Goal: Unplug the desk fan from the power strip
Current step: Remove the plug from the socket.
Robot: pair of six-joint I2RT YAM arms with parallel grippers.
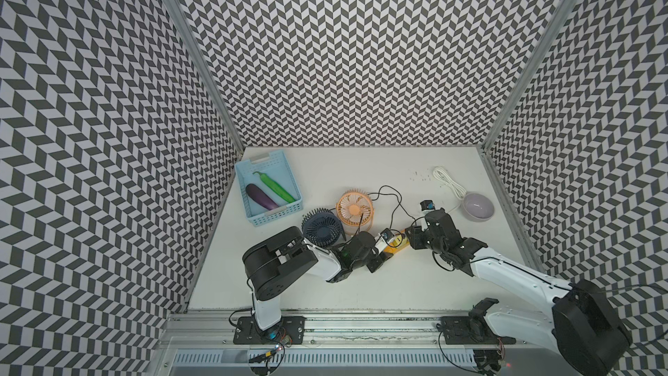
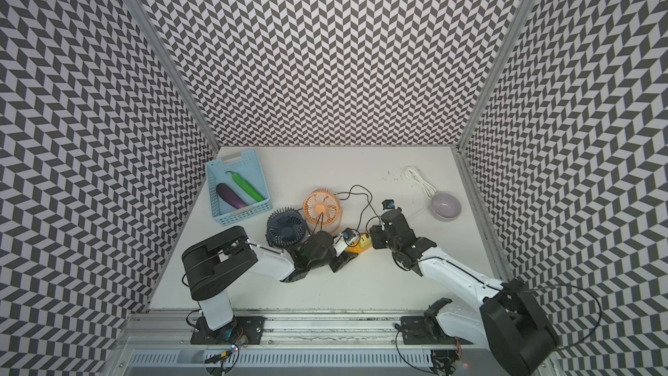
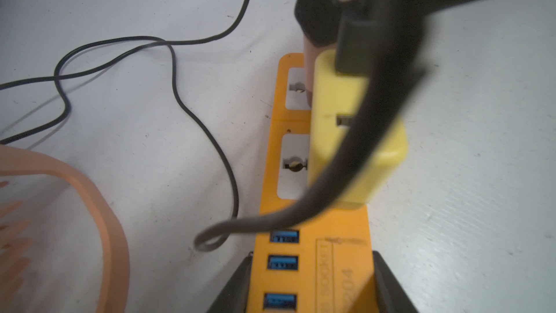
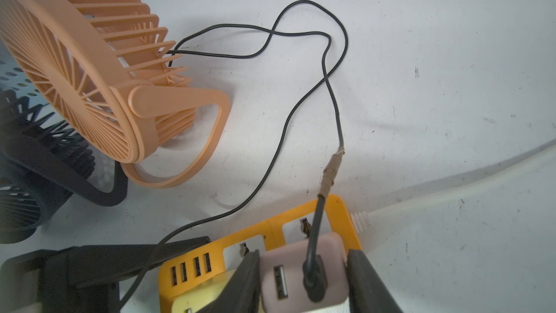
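Adapter (image 4: pixel 331 254) clamped in R hand (image 4: pixel 304 278): wrist view only, top views blocked.

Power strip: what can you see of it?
The orange-yellow plastic power strip lies flat on the white table: two white-faced sockets, a row of blue USB ports, a white cord at one end. A yellow adapter and a pink adapter sit on its sockets. The left gripper clamps its USB end; the right gripper clamps the pink adapter.
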